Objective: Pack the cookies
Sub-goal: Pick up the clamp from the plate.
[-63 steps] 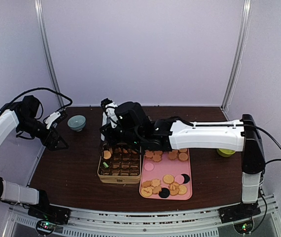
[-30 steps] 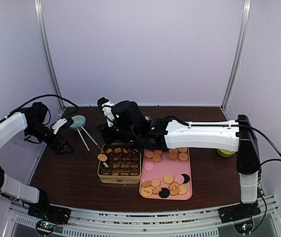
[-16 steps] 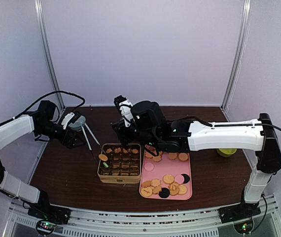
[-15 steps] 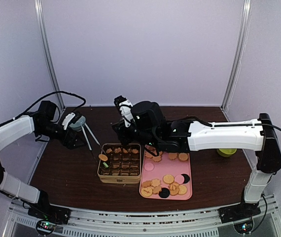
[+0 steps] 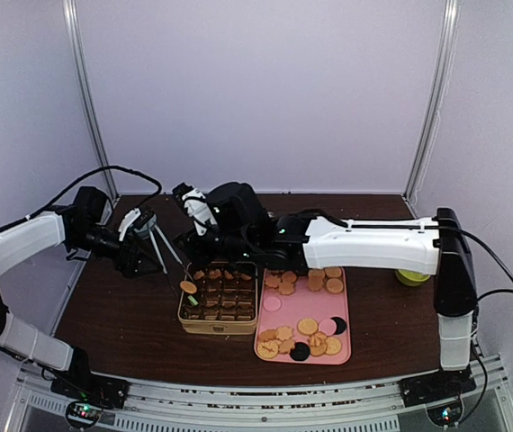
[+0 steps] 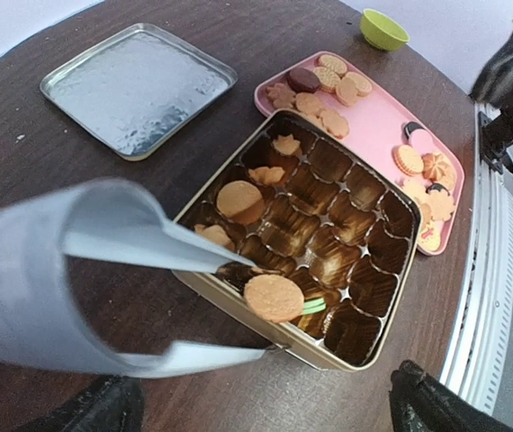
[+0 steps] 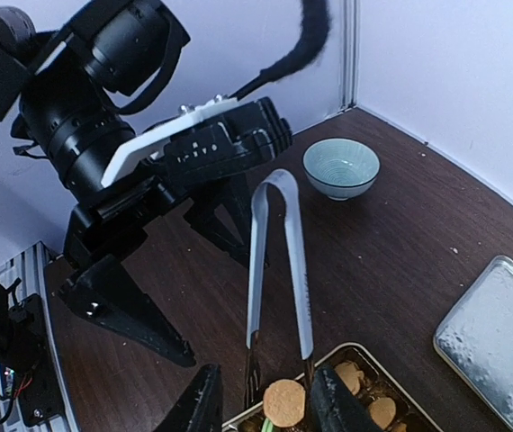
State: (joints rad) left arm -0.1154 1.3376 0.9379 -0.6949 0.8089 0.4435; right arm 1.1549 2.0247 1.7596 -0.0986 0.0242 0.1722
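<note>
Left wrist: tongs (image 6: 103, 270) spread around cookie (image 6: 274, 297) at tin's edge.

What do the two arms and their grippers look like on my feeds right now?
Both arms have white link covers with black joints and black cables looping off them. The left arm ends in a black left gripper with long pointed black fingers. The right arm has a bulky black wrist; the right gripper has black fingers too.

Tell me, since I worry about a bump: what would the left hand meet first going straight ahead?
Probably the looped end of the silver metal tongs, lying between its open fingers. Beyond them sits the square gold cookie tin, though depth is unclear.
</note>
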